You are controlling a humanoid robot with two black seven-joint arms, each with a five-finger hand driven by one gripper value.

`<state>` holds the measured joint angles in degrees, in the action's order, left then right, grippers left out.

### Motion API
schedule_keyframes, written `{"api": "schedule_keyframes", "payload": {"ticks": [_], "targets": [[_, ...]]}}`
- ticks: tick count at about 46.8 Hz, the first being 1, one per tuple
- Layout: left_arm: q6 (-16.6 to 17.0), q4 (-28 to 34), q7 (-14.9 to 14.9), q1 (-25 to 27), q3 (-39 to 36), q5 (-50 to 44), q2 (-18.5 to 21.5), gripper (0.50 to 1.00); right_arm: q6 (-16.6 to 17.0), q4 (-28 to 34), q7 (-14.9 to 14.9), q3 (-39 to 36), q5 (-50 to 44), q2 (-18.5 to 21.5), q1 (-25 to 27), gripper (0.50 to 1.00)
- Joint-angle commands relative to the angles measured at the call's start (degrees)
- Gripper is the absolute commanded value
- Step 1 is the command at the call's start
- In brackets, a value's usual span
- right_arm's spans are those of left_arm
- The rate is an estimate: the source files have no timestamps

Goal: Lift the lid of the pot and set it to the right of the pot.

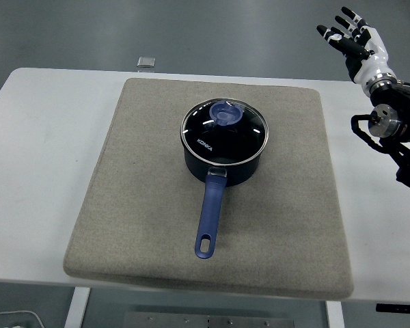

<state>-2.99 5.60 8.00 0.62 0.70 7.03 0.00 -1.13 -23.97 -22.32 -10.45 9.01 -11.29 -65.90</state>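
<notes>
Blue handle (209, 220) nearest me, pointing at the white counter's (41, 171) near edge. Behind it I see the dark saucepan (222, 164) at mid grey mat (137, 212), glass lid (225, 128) seated on its rim, blue knob (225, 113) on top. Far right, my right hand (353, 42) hangs raised, fingers spread wide, holding nothing, well apart from the saucepan.

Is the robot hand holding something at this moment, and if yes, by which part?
Nothing is held. The right robot hand is raised, fingers spread, far right of the dark blue pot; its glass lid sits untouched on the pot.
</notes>
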Motion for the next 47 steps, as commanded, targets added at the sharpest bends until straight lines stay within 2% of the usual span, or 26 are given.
{"api": "schedule_keyframes", "payload": {"ticks": [1,6,12,18,29,38,47], "targets": [[0.0,0.1,0.0,0.0,0.0,0.0,0.0,1.0,1.5,-0.1,0.0,0.2,-5.7,-1.8,-1.4,0.905],[0.0,0.1,0.0,0.0,0.0,0.0,0.0,1.0,5.6,0.0,0.0,0.1,-14.7,-3.7,-3.4,0.905],[0.0,0.1,0.0,0.0,0.0,0.0,0.0,1.0,12.9,-0.2,-0.1,0.3,-23.9,-5.7,-6.0,0.905],[0.0,0.1,0.0,0.0,0.0,0.0,0.0,1.0,17.2,-0.7,-0.7,0.3,-31.9,-7.1,-9.0,0.905],[0.0,0.1,0.0,0.0,0.0,0.0,0.0,1.0,24.6,-6.9,-10.2,1.5,-45.6,-9.1,-14.1,0.905],[0.0,0.1,0.0,0.0,0.0,0.0,0.0,1.0,29.3,-14.6,-12.3,1.6,-52.7,-11.7,-18.6,0.905],[0.0,0.1,0.0,0.0,0.0,0.0,0.0,1.0,29.2,-21.4,-12.6,3.4,-60.1,-12.7,-22.1,0.905]]}}
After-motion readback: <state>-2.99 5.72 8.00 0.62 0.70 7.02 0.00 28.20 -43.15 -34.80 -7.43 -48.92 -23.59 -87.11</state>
